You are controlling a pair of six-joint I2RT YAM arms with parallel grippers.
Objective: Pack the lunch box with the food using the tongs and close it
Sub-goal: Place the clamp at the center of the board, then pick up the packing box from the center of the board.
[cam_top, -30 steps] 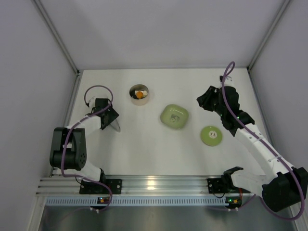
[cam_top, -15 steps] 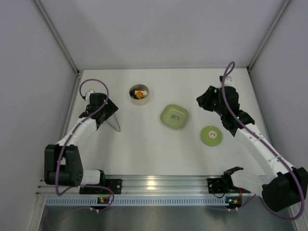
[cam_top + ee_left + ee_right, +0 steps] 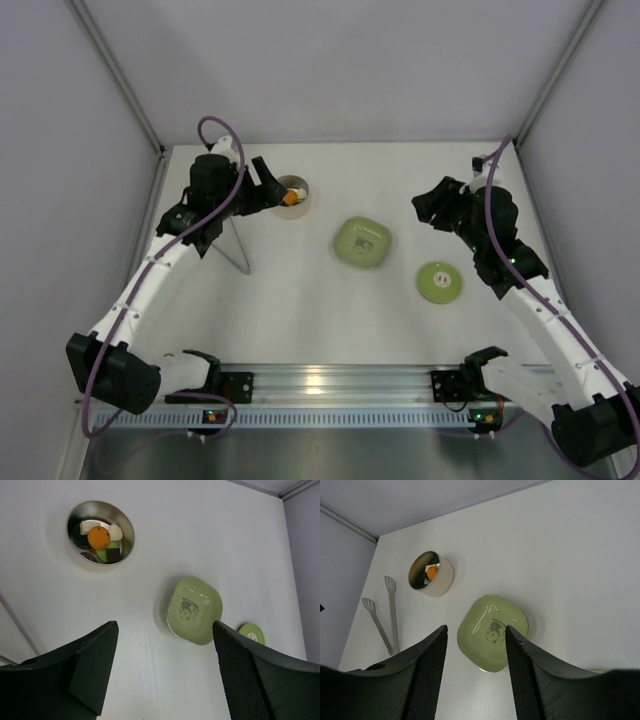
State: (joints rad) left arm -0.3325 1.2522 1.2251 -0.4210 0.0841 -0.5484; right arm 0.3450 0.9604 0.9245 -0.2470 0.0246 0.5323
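The lunch box (image 3: 79, 520) stands open at the back left, and in the top view (image 3: 297, 207) my left gripper partly covers it. The food (image 3: 99, 538) lies inside: an orange disc with cream, green and black bits. Its round light-green lid (image 3: 439, 282) lies flat on the right. The tongs (image 3: 238, 250) lie on the table left of centre, also seen in the right wrist view (image 3: 393, 612). My left gripper (image 3: 272, 188) (image 3: 164, 626) hangs open beside the lunch box, holding nothing. Farther right, my right gripper (image 3: 430, 208) (image 3: 475, 628) stands open above the table, pointing at the dish.
A green rounded-square dish (image 3: 362, 241) with a panda print sits in the middle, between lunch box and lid. Grey walls close in the table on the left, back and right. An aluminium rail (image 3: 330, 385) with the arm bases runs along the near edge.
My left arm has swung away from the tongs, up and to the right, and ended beside the lunch box. The tongs stayed on the table. My right gripper's jaws have spread wider.
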